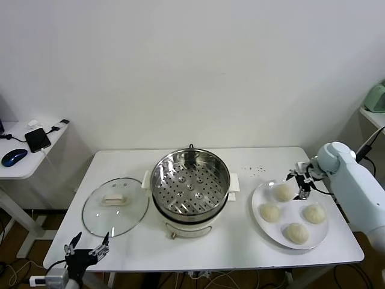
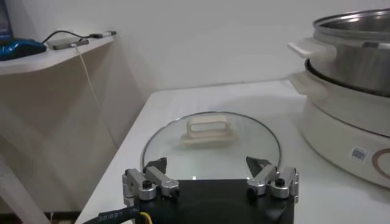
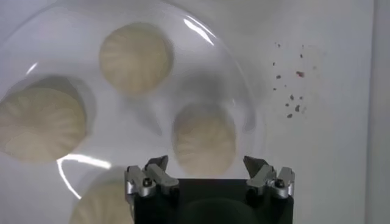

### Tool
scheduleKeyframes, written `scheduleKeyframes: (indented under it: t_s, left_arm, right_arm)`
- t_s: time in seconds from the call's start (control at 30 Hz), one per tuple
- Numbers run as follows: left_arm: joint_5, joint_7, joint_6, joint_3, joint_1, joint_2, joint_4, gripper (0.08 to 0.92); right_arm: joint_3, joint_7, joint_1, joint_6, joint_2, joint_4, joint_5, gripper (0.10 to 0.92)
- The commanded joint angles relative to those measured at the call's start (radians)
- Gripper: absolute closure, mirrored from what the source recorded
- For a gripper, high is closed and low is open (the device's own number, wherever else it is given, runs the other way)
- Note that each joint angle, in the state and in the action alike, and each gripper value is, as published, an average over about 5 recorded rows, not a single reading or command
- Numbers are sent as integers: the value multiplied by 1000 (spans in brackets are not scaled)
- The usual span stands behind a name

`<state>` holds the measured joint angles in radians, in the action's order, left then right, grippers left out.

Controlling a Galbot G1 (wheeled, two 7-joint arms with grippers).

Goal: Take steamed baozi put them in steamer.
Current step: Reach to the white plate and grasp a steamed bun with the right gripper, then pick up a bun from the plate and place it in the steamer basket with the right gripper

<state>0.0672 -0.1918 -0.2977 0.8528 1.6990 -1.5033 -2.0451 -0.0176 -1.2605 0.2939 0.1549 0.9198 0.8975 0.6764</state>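
Note:
Several cream-white baozi lie on a white plate (image 1: 260,227) at the right of the table; the far one (image 1: 282,192) is at the back of the plate. My right gripper (image 1: 301,180) hovers open just above that bun, touching nothing. In the right wrist view the bun (image 3: 204,139) lies between and just ahead of the open right gripper (image 3: 207,165), with others (image 3: 135,58) (image 3: 41,125) beyond. The steel steamer (image 1: 190,183) stands mid-table, its perforated tray bare. My left gripper (image 1: 88,247) waits open and empty at the table's front left corner.
A glass lid (image 1: 115,206) with a cream handle (image 2: 207,128) lies flat left of the steamer (image 2: 353,61), right ahead of the left gripper (image 2: 207,165). Dark crumbs (image 1: 255,170) dot the table behind the plate. A side table (image 1: 24,158) stands far left.

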Motion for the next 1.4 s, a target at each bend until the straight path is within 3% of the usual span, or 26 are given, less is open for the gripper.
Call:
scheduleKeyframes:
  t_s: [0.03, 0.87, 1.23, 1.4]
  left_arm:
    - [-1, 1, 1, -1, 0, -1, 4, 177]
    - [-5, 0, 2, -9, -4, 0, 18, 177]
    - [-5, 2, 3, -13, -4, 0, 20, 177]
    - [-9, 4, 6, -20, -5, 1, 21, 177]
  right_arm:
    - [-4, 29, -14, 14, 40, -53, 38, 203]
    - [12, 11, 2, -1, 50, -53, 68, 208]
    - [16, 15, -3, -12, 39, -35, 46, 444]
    - [-30, -31, -39, -48, -2, 23, -76, 464]
